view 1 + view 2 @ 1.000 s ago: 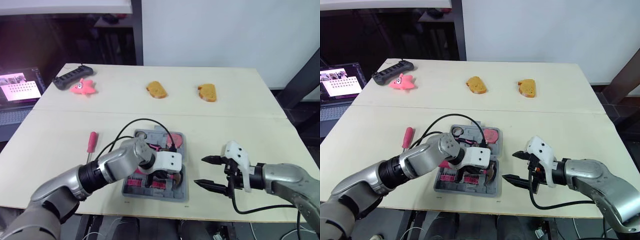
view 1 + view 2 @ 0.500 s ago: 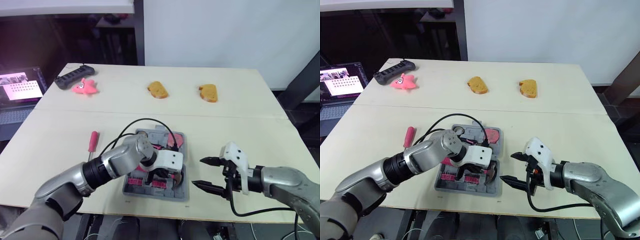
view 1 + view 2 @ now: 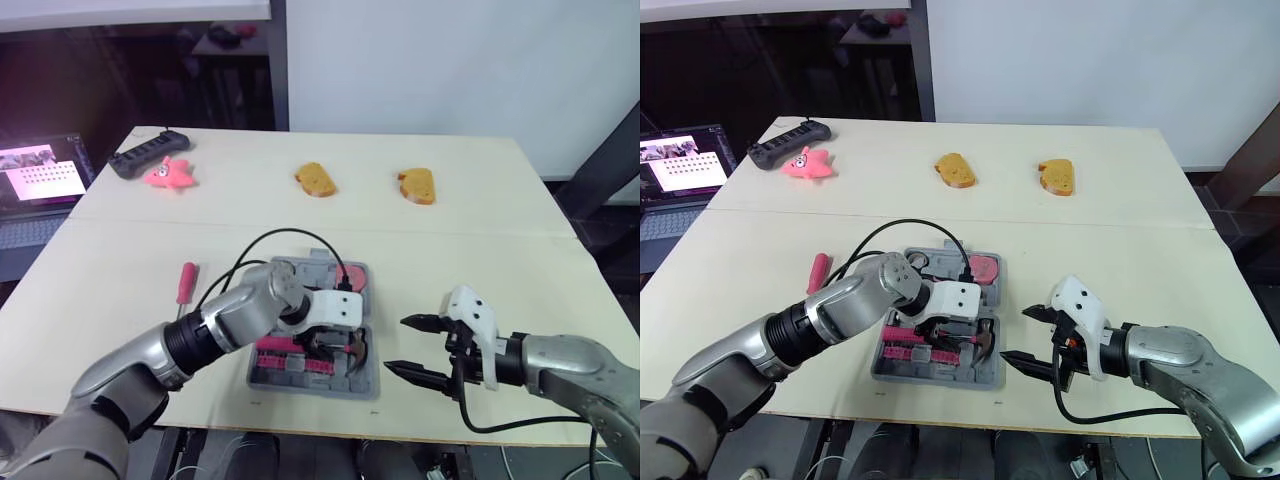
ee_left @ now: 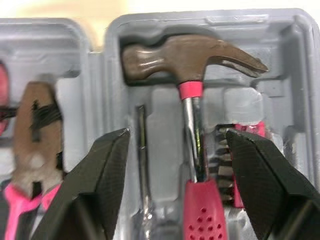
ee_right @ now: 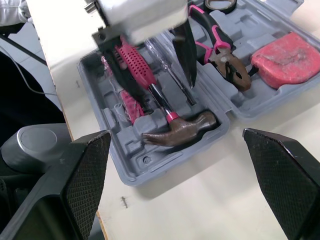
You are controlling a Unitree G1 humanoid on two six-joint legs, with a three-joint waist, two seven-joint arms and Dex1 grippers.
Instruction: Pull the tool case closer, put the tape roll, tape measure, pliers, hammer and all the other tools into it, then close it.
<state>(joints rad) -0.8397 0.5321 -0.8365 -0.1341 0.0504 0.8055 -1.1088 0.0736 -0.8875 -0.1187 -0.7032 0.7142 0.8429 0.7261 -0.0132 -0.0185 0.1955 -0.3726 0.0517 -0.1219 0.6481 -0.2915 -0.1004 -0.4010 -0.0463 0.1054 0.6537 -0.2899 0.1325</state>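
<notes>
Case (image 5: 135, 165) open near the front table edge; hammer (image 4: 192, 55), pliers (image 4: 35, 120) and tape measure (image 5: 285, 57) lie inside. Left gripper (image 4: 176, 134) over hammer handle, jaws spread (handle between them, ungripped). Right gripper (image 3: 396, 344) just right of case, jaws apart, empty. Screwdriver (image 3: 185, 283) on table left of case.

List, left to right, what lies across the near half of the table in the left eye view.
Red-handled screwdriver → open grey plastic tool case → right claw, open, with its white housing.
</notes>
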